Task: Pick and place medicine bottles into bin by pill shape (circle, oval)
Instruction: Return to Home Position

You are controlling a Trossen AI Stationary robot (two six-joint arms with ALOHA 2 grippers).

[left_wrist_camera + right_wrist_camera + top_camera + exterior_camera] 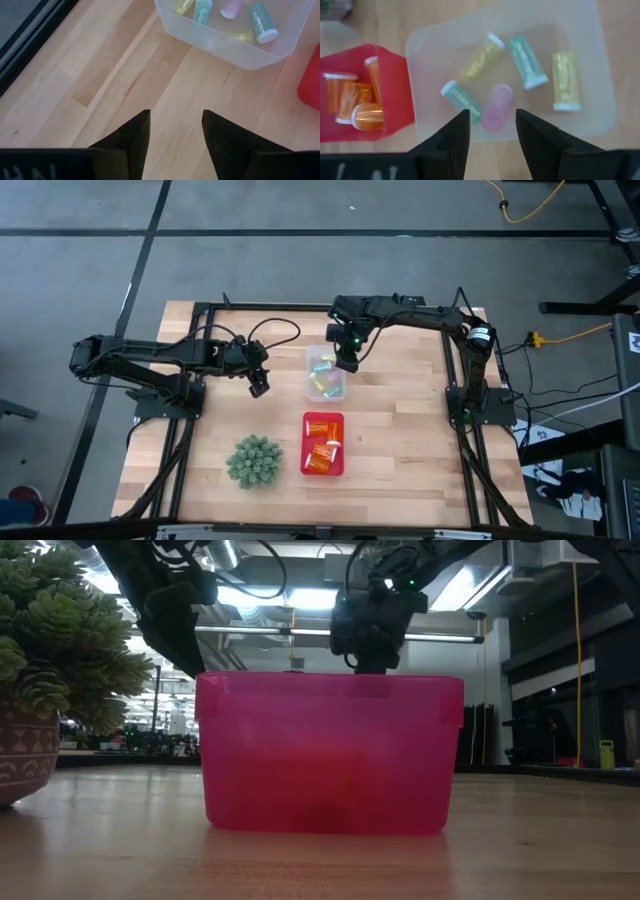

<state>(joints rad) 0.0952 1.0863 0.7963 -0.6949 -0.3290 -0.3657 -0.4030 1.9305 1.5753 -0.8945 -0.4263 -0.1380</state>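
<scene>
left hand (259, 385) released, empty, left of the clear bin (310, 388), apart from it. in that bin lie five pastel vials (525, 60): two yellow, two teal, one pink. right hand (492, 116) spread, holding nothing, directly over the clear bin. orange bottles (322, 452) sit in the red bin (305, 442) just beside the clear bin. i see none loose on the worktop (400, 440), so sorting looks done; only parking the arms remains.

The right gripper (492, 113) hangs over the clear bin (435, 50), fingers spread apart. Five vials lie inside: two yellow (481, 59) (565, 80), two teal (526, 61) (461, 101), one pink (497, 107). Just beside it, the red bin (395, 100) holds orange bottles (365, 115).
</scene>
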